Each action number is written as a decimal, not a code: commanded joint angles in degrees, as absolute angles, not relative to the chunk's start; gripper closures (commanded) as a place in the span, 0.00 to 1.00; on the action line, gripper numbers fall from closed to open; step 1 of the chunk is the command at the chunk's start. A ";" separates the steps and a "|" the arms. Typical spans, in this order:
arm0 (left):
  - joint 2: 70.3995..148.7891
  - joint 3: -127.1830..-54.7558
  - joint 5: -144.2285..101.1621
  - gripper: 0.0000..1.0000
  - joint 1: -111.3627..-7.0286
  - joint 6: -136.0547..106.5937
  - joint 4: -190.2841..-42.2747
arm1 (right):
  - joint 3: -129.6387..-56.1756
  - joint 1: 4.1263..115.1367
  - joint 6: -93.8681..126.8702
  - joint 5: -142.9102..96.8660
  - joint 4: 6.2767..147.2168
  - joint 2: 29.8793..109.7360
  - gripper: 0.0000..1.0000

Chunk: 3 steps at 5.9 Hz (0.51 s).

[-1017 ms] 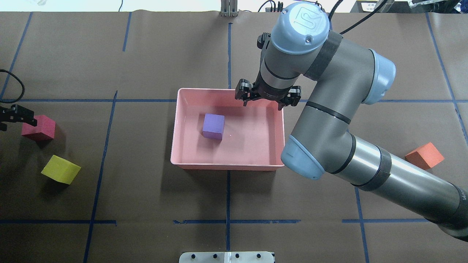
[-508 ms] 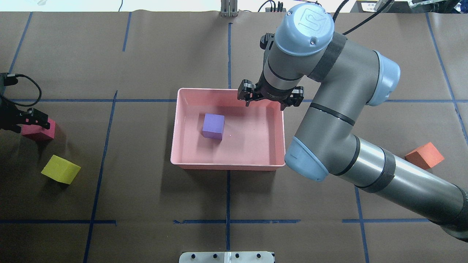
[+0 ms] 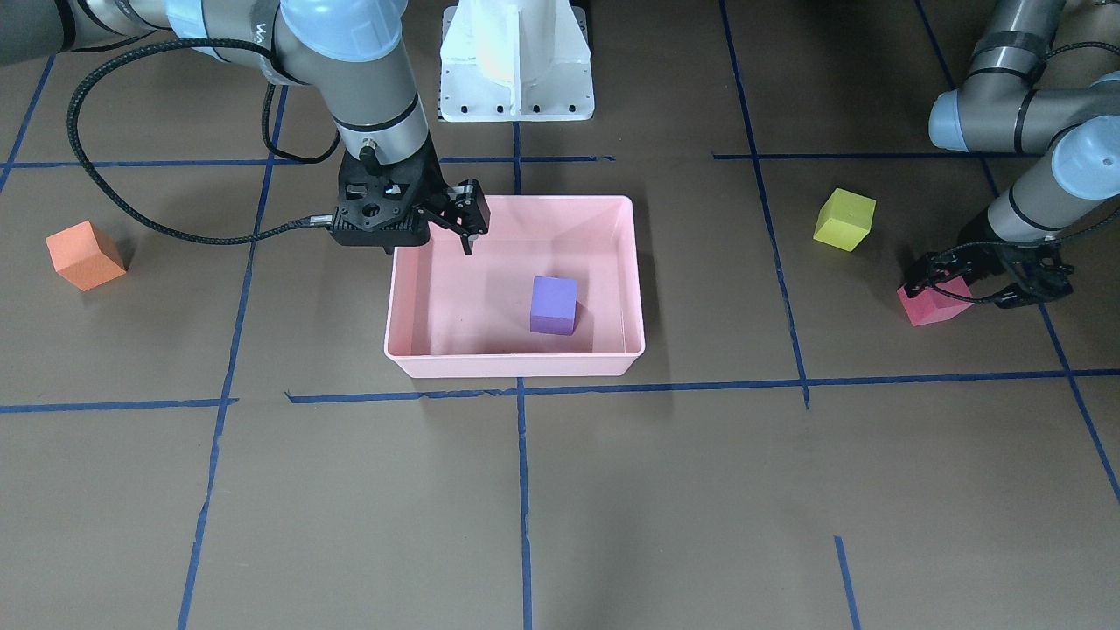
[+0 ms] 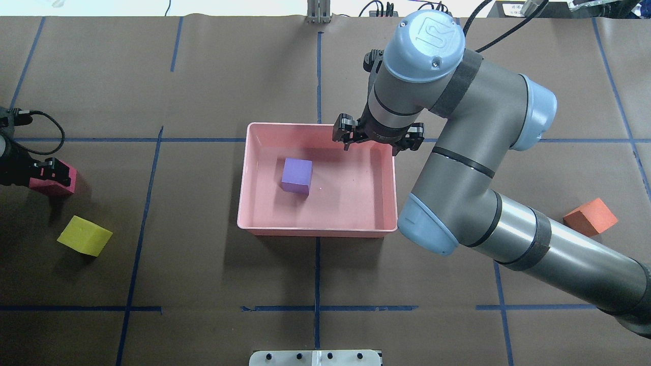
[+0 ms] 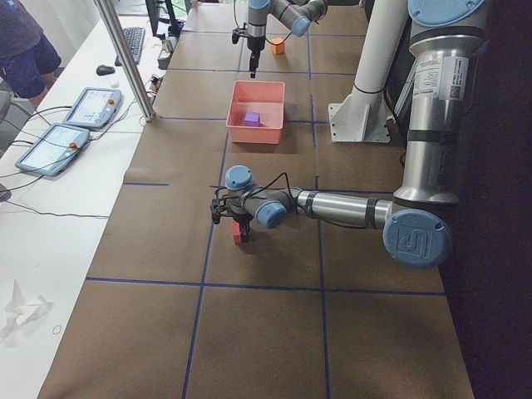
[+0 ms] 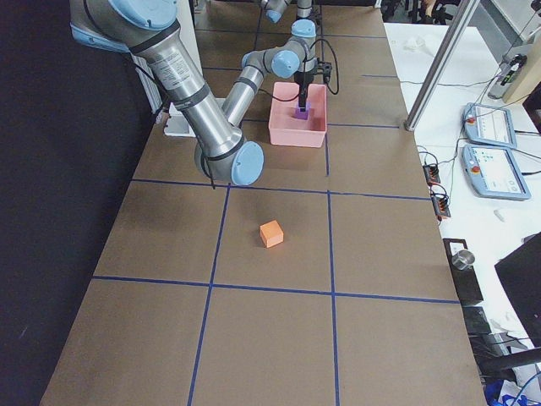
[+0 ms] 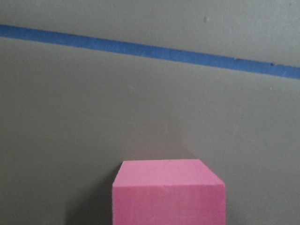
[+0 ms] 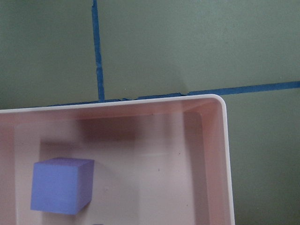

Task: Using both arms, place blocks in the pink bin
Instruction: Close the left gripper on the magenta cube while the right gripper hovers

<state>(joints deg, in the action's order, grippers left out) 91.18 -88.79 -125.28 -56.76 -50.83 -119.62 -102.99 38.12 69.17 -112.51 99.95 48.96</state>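
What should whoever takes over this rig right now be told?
Left gripper: open, low at the red block, jaws spread and not closed on it.
Right gripper: open and empty, over the far right corner of the bin.
Done: the purple block lies in the bin.
Left: three blocks sit on the table outside the bin. The red block and yellow block are on the left arm's side. The orange block is on the right arm's side.

Purple cube lies inside pink bin.
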 commanded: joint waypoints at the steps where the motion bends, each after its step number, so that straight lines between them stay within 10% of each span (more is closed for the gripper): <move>1: 92.28 -89.12 -125.07 0.63 -56.69 -50.71 -119.45 | -104.14 37.88 69.17 -112.67 99.67 50.09 0.00; 3: 94.56 -94.72 -125.33 0.66 -57.13 -51.33 -118.83 | -105.38 38.32 67.34 -113.38 99.76 51.06 0.00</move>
<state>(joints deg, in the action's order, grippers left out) 93.45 -92.14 -125.31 -56.88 -51.08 -119.01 -104.89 38.07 68.49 -113.13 99.73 50.65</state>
